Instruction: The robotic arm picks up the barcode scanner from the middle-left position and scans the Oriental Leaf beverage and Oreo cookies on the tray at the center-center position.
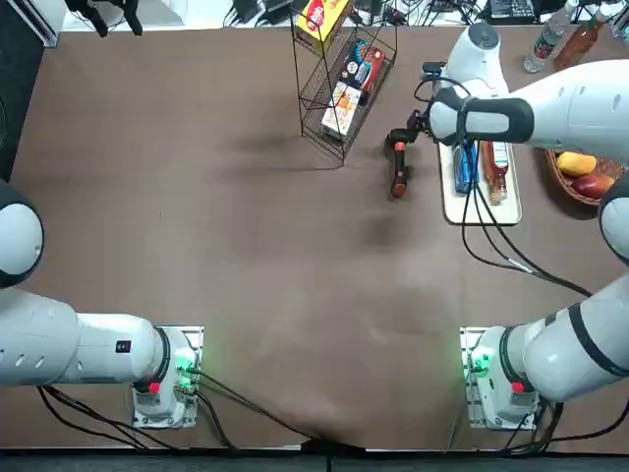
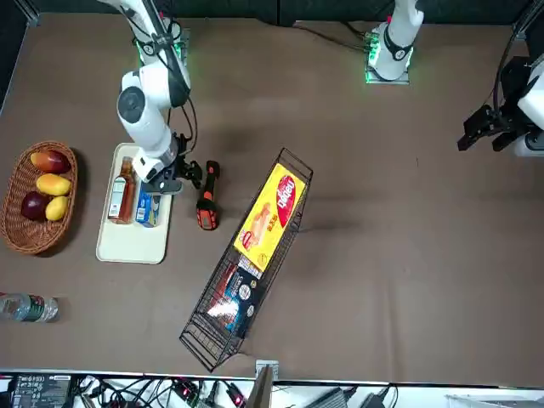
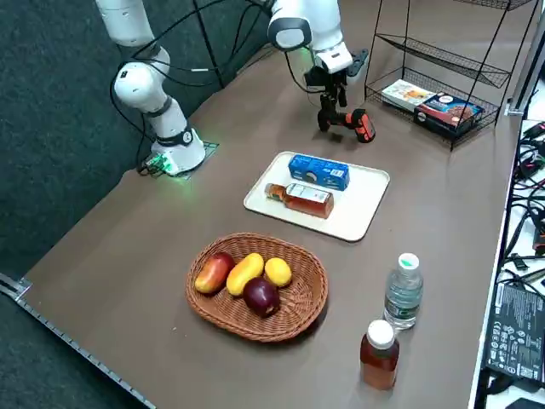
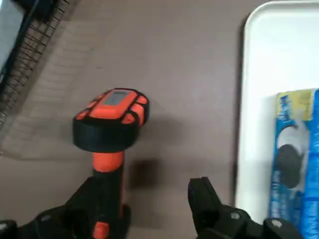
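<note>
Barcode scanner [image 4: 112, 110], one, just left of the tray [image 1: 454, 208]; right gripper [image 4: 146, 188], beside that same tray, fingers wide apart, nothing clasped; step in hand, seemingly the pick-up; next move, centring the fingers about the handle before closing.

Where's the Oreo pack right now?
In the right side view, the Oreo pack lies on the white tray, beside the reddish-brown bottle.
</note>
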You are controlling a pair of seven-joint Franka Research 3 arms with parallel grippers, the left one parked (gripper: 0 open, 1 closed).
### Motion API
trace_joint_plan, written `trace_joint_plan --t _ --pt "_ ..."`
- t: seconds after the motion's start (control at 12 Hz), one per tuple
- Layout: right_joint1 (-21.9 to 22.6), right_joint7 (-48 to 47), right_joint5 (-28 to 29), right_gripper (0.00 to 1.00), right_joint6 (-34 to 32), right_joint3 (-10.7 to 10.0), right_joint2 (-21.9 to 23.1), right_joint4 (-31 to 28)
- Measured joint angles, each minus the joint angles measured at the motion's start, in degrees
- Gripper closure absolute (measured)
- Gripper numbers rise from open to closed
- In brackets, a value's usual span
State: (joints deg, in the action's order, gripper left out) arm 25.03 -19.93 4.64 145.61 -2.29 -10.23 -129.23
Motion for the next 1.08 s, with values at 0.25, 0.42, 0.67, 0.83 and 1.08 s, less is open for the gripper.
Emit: trace_joint_plan --t 0.25,0.42,0.67,0.83,1.08 --pt "3.5 -5.6 0.0 0.01 1.4 0.1 -1.2 0.0" --pt "5.2 -7.5 0.0 0.01 1.6 0.1 -1.8 0.0" --pt "5.7 -8.4 0.0 0.01 2.6 0.1 -2.9 0.0" --pt "6.0 -10.0 0.0 0.02 4.1 0.1 -4.0 0.0" --pt "7.1 -11.3 0.0 0.03 5.6 0.1 -6.4 0.0"
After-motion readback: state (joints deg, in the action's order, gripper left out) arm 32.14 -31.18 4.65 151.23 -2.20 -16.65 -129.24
